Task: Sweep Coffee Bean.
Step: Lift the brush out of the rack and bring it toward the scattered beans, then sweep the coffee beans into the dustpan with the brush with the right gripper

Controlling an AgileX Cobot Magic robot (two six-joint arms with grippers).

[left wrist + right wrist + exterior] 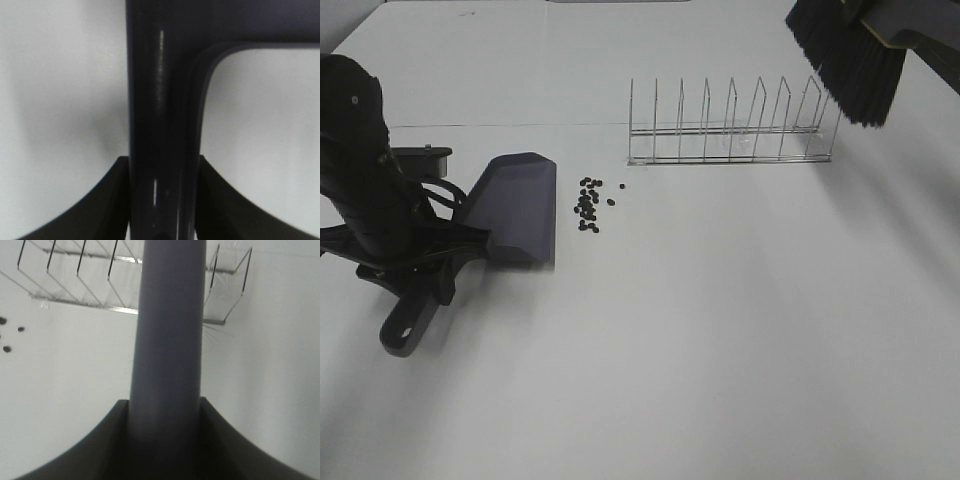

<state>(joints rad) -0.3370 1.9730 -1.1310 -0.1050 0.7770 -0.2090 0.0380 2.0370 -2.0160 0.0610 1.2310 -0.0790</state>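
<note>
By the left edge of the white tabletop, the left gripper is clamped on the dark handle of a grey-purple dustpan. In the left wrist view its two black fingers press on either side of the handle. The dustpan lies flat on the tabletop, about midway between the near and far edges. Its open lip faces right and its handle runs back toward the near left corner.

Just beside that lip, with a narrow strip of bare tabletop between, lie the coffee beans. They form a small loose cluster of dark ovals, with a few strays on the right side of the cluster. None of them are in the dustpan.

Farther right and nearer the far edge stands a wire rack with a row of upright loops. It runs parallel to the far edge.

Over the far right corner hangs a brush, its black bristles pointing down by the right end of the rack. Whether the bristles touch the rack cannot be told. The right gripper is closed tight around the brush handle, one finger on each side. The brush is well apart from the beans.
</note>
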